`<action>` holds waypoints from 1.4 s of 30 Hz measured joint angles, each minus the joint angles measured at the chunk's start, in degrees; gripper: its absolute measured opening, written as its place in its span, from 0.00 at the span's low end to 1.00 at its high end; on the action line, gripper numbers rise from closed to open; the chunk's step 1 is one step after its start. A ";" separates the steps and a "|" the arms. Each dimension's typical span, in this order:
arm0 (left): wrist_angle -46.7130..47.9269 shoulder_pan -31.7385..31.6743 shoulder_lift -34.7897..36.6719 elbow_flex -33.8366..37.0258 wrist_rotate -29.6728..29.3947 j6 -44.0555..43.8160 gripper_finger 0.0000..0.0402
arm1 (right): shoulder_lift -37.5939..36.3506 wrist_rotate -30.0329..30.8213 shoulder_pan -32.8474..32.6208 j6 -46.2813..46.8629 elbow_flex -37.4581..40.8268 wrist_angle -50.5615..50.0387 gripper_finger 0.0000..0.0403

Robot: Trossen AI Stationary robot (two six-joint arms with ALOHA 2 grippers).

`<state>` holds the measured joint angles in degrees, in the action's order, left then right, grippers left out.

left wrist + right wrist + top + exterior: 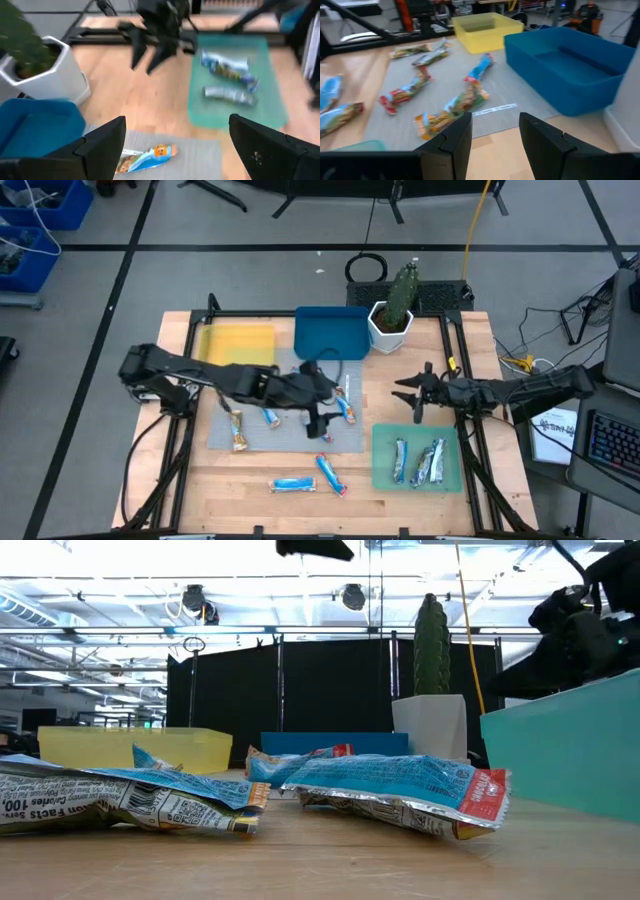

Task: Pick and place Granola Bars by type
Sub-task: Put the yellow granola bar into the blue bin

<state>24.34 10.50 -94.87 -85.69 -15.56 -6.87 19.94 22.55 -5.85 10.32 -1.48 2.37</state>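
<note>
About 3 Granola Bars (420, 462) already lay in the green tray (385, 476) at the near right; the yellow tray (238, 342) and blue tray (330, 332) looked empty; roughly 6 bars remained on the grey mat (290, 436) and bare worktop (260, 500). The left pincer (318, 423) hung spread and empty over the mat; the right pincer (416, 396) waited beyond the green tray, spread, holding nothing; sorting seemed barely a third done.

Two trays (240, 343) (331, 332) side by side at the table's (400, 500) far edge, potted cactus (393, 318) just right of them. Mat (290, 430) before these with several bars (270, 417) on it, left claw (318, 420) over them. Two bars (292, 484) on bare table nearer the front; third tray (380, 465) at front right with bars (418, 463) in it, right claw (412, 395) behind it.
</note>
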 joint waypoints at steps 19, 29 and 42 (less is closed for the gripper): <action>0.72 -8.16 -17.17 0.00 0.10 40.66 0.87 | -0.04 -0.09 1.40 -0.11 0.03 0.75 0.39; 1.25 -12.24 -19.34 0.02 7.75 54.99 0.87 | -0.04 -0.11 1.38 -0.11 0.04 1.03 0.39; 1.23 -12.39 -23.98 0.02 14.14 58.83 0.87 | -0.04 -0.20 1.36 -0.11 0.04 2.57 0.39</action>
<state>25.57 -1.89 -118.85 -85.67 -1.43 51.96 19.90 22.35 -4.49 10.22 -1.43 4.94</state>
